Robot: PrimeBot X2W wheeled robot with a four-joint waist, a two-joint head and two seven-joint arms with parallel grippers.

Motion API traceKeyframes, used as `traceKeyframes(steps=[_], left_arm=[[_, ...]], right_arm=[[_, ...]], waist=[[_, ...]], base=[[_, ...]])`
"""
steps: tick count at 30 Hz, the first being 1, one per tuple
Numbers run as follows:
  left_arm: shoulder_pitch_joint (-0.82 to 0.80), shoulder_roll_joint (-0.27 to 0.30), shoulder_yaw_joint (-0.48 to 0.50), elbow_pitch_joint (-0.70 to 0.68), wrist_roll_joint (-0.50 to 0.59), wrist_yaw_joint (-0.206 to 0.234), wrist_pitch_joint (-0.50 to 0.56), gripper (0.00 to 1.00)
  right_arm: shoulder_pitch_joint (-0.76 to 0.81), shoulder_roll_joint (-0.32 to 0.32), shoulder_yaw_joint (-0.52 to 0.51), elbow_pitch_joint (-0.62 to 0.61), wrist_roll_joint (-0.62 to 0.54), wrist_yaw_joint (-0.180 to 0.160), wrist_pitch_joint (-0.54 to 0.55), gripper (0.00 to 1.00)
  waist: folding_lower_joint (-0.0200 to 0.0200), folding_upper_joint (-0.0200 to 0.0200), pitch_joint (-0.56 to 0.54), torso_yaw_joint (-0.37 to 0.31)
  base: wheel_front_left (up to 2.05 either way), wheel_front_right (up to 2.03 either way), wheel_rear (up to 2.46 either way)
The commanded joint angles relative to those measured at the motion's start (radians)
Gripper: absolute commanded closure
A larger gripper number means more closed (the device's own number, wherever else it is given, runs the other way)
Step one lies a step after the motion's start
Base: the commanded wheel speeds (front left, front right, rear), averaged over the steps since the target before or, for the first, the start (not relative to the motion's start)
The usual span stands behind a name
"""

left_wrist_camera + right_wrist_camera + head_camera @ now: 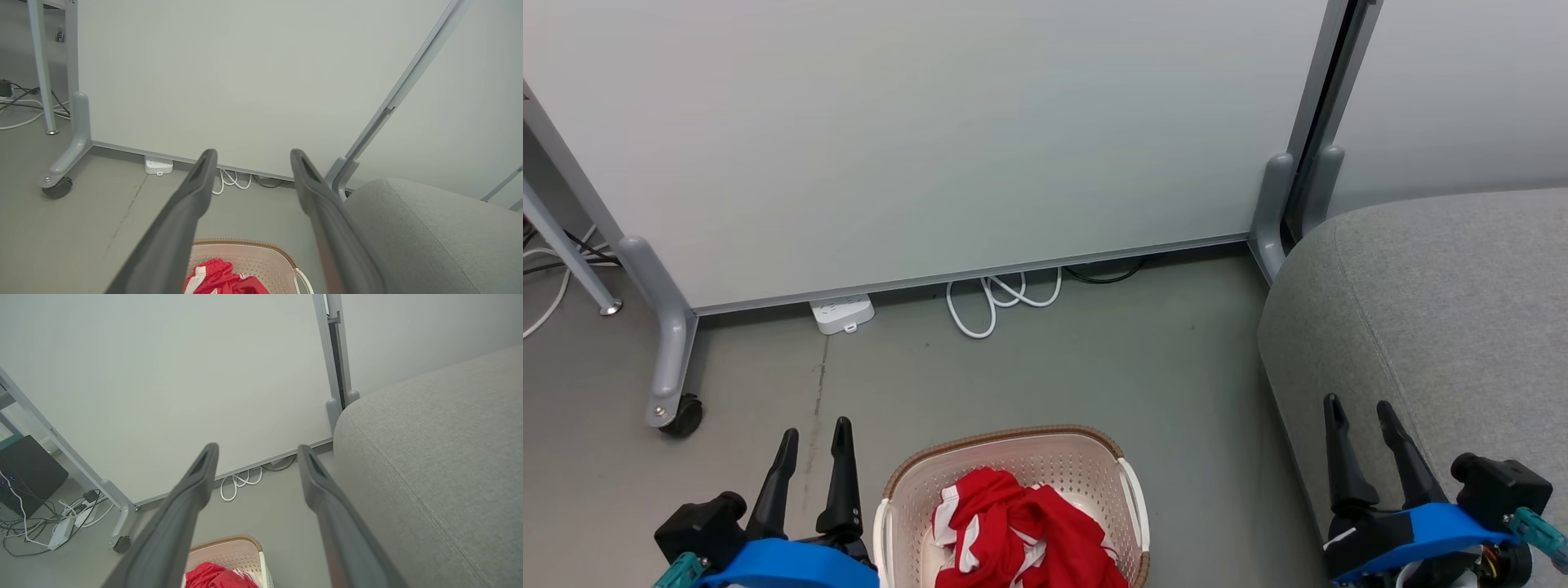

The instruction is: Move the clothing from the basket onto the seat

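Observation:
The cream basket (1086, 454) with its brown rim stands on the floor at the bottom middle of the head view. Red clothing (1021, 531) with white stripes lies crumpled inside it. The grey seat (1445, 310) rises at the right. My left gripper (815, 437) is open just left of the basket, nothing between its fingers. My right gripper (1359, 412) is open in front of the seat's near corner, also with nothing in it. The left wrist view shows the basket (261, 250), clothing (222, 277) and seat (429, 237); the right wrist view shows the basket (229, 549), clothing (212, 575) and seat (441, 453).
A pale wheeled partition (915, 139) closes off the back, with a castor leg (670, 359) at the left. A white power strip (843, 313) and a coiled white cable (1001, 298) lie at its foot. Grey floor (1094, 367) stretches between the basket and the partition.

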Motion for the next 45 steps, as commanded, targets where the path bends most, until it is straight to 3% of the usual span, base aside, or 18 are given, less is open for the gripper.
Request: traceKeyframes(steps=[1,37,45], left_arm=[[-0.021,0.006,-0.005,-0.001,0.027,0.006,-0.011,0.00],[-0.018,0.009,-0.041,0.036,0.172,0.047,-0.080,0.00],[-0.014,0.009,-0.046,0.035,0.162,0.057,-0.079,0.00]], right_arm=[[0.001,-0.004,-0.002,-0.012,-0.034,0.000,-0.007,0.00],[0.027,-0.005,-0.003,-0.030,-0.353,0.000,-0.028,0.00],[0.026,-0.005,-0.003,-0.030,-0.342,0.000,-0.030,0.00]], waist=[[0.0000,0.0000,-0.001,0.001],[0.0000,0.0000,-0.018,0.003],[0.0000,0.0000,-0.019,0.004]], base=[[0.00,0.00,0.00],[0.00,0.00,0.00],[0.00,0.00,0.00]])
